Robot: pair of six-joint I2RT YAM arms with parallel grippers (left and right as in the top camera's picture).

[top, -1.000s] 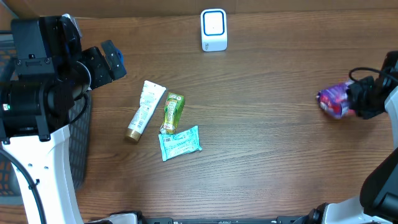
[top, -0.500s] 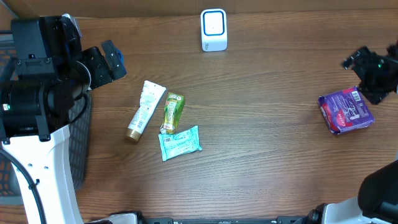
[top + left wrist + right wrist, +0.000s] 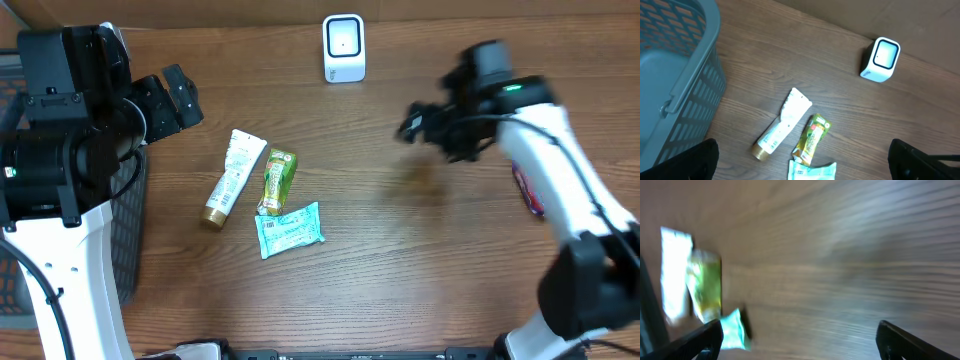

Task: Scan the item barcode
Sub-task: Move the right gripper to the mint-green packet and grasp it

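Three items lie left of centre on the wooden table: a white tube (image 3: 232,177), a green-yellow packet (image 3: 278,181) and a teal packet (image 3: 290,230). The white barcode scanner (image 3: 344,48) stands at the back edge. A purple packet (image 3: 524,188) lies at the right, mostly hidden behind my right arm. My right gripper (image 3: 415,125) is blurred over mid-table, open and empty; its wrist view shows the tube (image 3: 675,280), the green-yellow packet (image 3: 707,287) and the teal packet (image 3: 732,330) ahead. My left gripper (image 3: 175,100) hangs open and empty at the far left, with the tube (image 3: 785,122) and the scanner (image 3: 881,60) in its wrist view.
A grey mesh basket (image 3: 675,65) stands at the table's left edge, under my left arm. The right arm reaches across the right half of the table.
The right gripper opened and left the purple packet lying at the right, then swung left toward mid-table. The left arm has not moved.
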